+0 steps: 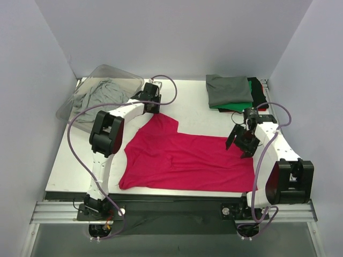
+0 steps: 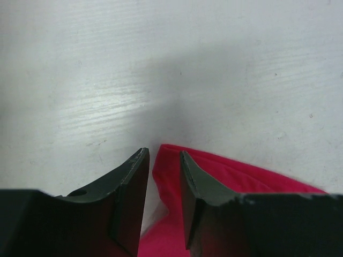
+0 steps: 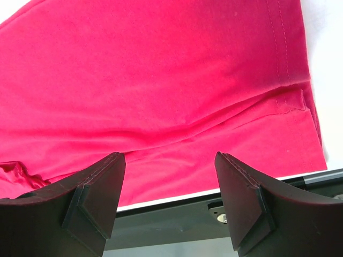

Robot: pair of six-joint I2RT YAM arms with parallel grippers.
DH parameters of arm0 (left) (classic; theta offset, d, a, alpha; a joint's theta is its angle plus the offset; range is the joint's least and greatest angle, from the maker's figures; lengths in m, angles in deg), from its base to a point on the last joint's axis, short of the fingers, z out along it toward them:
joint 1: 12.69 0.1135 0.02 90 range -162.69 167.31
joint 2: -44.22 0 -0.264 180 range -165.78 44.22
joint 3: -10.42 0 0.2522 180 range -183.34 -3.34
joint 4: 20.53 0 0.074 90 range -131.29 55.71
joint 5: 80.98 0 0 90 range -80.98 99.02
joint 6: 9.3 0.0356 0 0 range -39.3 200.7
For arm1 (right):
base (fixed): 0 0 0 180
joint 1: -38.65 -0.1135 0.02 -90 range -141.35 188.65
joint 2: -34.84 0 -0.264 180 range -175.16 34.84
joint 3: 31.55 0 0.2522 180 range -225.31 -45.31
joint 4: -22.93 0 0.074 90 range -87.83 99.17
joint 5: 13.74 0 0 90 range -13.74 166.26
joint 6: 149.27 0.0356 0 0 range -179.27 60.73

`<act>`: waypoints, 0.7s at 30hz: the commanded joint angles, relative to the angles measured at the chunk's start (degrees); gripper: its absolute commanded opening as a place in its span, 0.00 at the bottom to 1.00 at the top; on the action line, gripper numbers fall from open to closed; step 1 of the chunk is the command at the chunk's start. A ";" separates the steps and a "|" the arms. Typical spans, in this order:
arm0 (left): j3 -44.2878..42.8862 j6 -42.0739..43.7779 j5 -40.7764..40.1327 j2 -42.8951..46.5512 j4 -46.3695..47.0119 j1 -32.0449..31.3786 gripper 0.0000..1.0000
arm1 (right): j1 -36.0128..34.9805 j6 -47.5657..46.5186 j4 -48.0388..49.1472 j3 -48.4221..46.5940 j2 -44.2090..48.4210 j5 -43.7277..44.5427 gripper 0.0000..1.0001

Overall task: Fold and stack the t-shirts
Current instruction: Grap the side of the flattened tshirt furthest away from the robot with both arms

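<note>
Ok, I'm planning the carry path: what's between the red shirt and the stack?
Top view: bare table separates the red shirt from the stack. The right gripper hangs open beside that gap.

One magenta t-shirt (image 1: 187,160), one stack of at least three folded t-shirts (image 1: 229,90), one bin (image 1: 115,69), two arms (image 1: 107,134) (image 1: 278,152)

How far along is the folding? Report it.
Done: a folded stack, grey on top, sits at the far right. In hand: the magenta shirt lies spread; the left gripper straddles its far corner, jaws apart; the right gripper hangs open over its right edge. Left: folding it, plus the grey shirt in the bin.
</note>
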 commanded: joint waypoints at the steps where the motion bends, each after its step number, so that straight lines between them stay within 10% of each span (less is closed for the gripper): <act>1: -4.00 1.20 -0.40 -1.94 0.58 0.50 0.40 | 0.32 -0.99 -2.66 0.12 0.79 -0.46 0.69; 11: -4.01 1.90 2.15 -3.18 0.49 0.59 0.39 | 0.23 -1.08 -2.66 -1.28 -0.70 -0.64 0.69; 21: -4.01 0.06 5.67 -3.62 0.67 0.76 0.00 | 4.26 -2.39 -2.57 -3.91 -3.16 3.22 0.69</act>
